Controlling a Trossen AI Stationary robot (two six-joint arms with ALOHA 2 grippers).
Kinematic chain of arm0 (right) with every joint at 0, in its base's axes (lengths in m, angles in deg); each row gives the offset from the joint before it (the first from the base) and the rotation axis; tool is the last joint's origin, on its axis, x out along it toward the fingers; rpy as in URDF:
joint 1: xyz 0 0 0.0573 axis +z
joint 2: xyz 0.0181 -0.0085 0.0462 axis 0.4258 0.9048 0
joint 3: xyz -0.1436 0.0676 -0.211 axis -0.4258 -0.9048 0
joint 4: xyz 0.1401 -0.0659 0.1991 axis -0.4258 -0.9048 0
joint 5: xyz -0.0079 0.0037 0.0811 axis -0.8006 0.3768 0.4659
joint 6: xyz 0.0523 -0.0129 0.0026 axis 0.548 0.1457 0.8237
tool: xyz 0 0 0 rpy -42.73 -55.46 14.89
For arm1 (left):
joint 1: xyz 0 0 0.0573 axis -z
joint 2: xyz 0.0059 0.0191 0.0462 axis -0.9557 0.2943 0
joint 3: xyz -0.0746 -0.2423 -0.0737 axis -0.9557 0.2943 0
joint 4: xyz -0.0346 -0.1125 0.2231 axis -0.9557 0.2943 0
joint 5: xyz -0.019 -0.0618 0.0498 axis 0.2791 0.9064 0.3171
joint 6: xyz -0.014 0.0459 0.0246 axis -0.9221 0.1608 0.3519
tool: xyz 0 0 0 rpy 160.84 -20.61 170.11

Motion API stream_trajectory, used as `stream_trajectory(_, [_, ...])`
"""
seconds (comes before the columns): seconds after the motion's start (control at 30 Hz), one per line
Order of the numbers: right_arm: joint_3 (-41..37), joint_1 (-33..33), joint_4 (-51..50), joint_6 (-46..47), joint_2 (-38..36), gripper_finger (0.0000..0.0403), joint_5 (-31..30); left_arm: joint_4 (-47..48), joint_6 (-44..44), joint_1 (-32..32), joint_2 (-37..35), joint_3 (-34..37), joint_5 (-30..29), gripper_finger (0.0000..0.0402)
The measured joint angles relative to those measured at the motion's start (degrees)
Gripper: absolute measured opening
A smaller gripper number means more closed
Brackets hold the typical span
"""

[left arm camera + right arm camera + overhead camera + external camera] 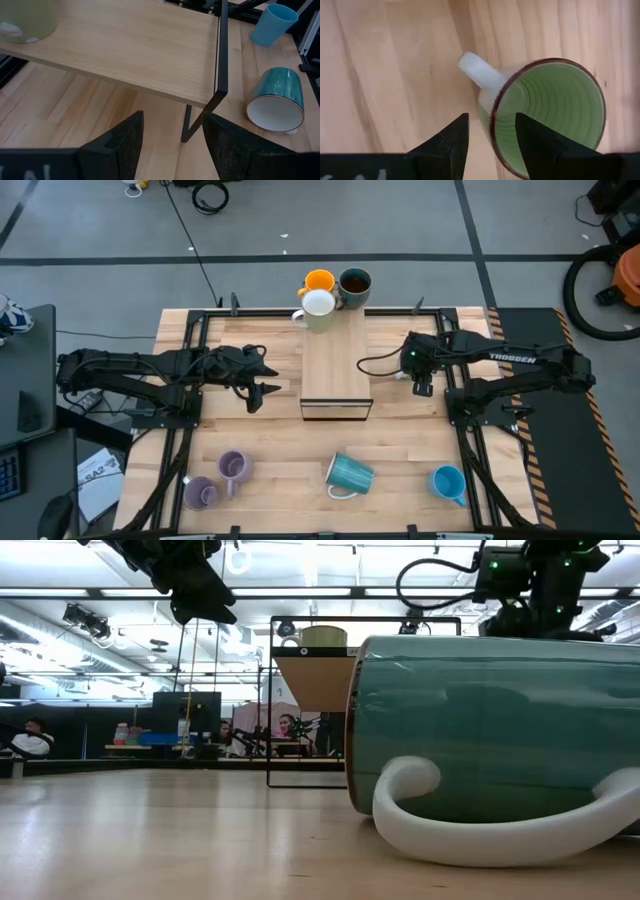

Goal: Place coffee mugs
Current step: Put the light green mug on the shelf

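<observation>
The left hand [268, 392] is open and holds nothing, just left of the shelf [336, 360]. The right hand [490, 131] is open over a green mug [550, 117] with a white handle. Three mugs [330, 292] stand at the shelf's far end. A teal mug [349, 474] lies tipped on the bench [290, 470] between two lilac mugs [220, 480] and a blue mug [449, 482].

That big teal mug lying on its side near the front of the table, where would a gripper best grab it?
Probably by the rim. The teal mug lies tipped over, its open mouth showing in the left wrist view and its white handle against the table. One finger could slip inside the mouth and one outside, coming from the mouth side.
</observation>
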Motion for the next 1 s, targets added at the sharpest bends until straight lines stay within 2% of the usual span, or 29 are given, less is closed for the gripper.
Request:
stream_trajectory(0.6, [-1.89, -0.50, 2.03, 0.42, 0.30, 0.0163, -1.51, 0.00, 0.02, -0.01, 0.00, 0.00, 0.01, 0.0210])
stream_trajectory(0.83, [-1.87, -0.94, 2.03, 0.46, 4.70, 0.0142, -1.49, 0.00, 0.02, 0.00, 0.00, 0.00, 0.00, 0.0210])
stream_trajectory(1.0, [-1.87, -0.93, 2.02, 0.45, 8.08, 0.0112, -1.49, 0.00, 0.02, -0.02, 0.00, 0.00, 0.01, 0.0210])
